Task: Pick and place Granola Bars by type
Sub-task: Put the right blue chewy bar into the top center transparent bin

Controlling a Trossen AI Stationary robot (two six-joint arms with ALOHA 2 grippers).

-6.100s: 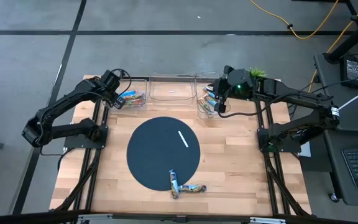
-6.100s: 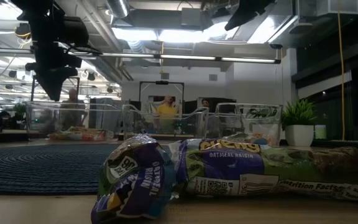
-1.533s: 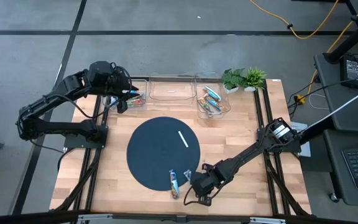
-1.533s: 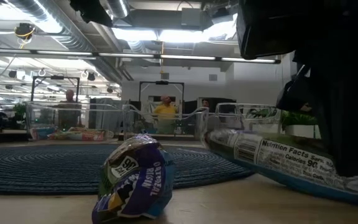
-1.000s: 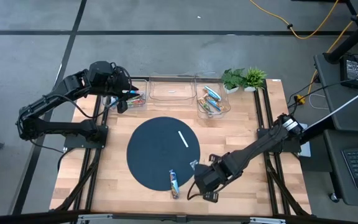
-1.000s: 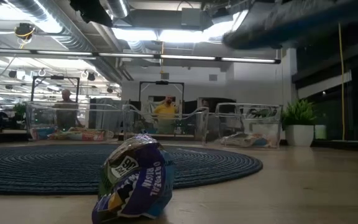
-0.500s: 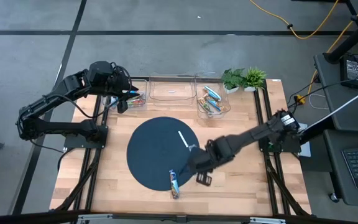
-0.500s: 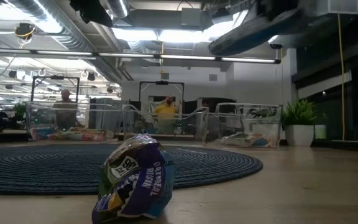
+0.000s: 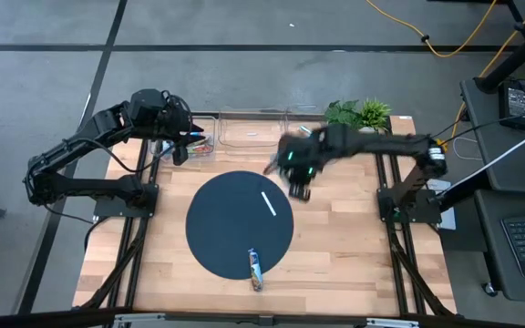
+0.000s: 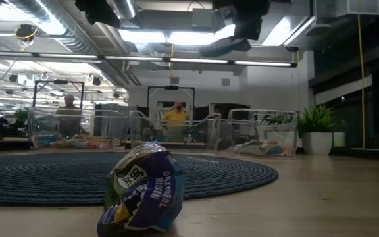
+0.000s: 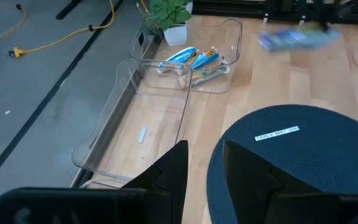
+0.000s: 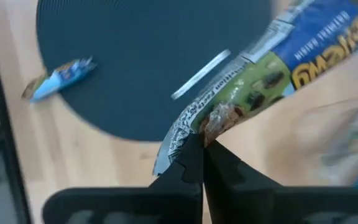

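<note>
My right gripper [image 9: 285,166] hangs above the wood between the dark round mat [image 9: 235,228] and the right-hand clear bin [image 11: 235,31], shut on a green-and-blue granola bar [image 12: 291,56]. That bar is a blue blur [image 11: 297,38] in the left wrist view. One more blue bar [image 9: 255,269] lies on the mat's near edge, close up in the low view [image 10: 143,197]. My left gripper [image 11: 201,165] waits over the left-hand bin [image 9: 194,146], slightly open and holding nothing. My right gripper pinches the crimped end of the bar's wrapper [image 12: 194,134] between its two shut fingers, which slant down from above. The bar is lifted clear of the table. Its length sticks out sideways past the fingertips.
A thin white strip [image 9: 269,203] lies on the mat. Three clear bins stand along the far edge: the left one [image 9: 194,146] and the right one hold wrapped bars, while the middle one [image 9: 249,132] holds only a small white scrap. Potted plants [image 9: 358,114] stand at the far right.
My right gripper has swung from the near edge of the table, beside the mat, up and toward the far edge near the right-hand bin. It has shut on the green-and-blue bar, which is lifted clear. The other bar has stayed on the mat's edge.
</note>
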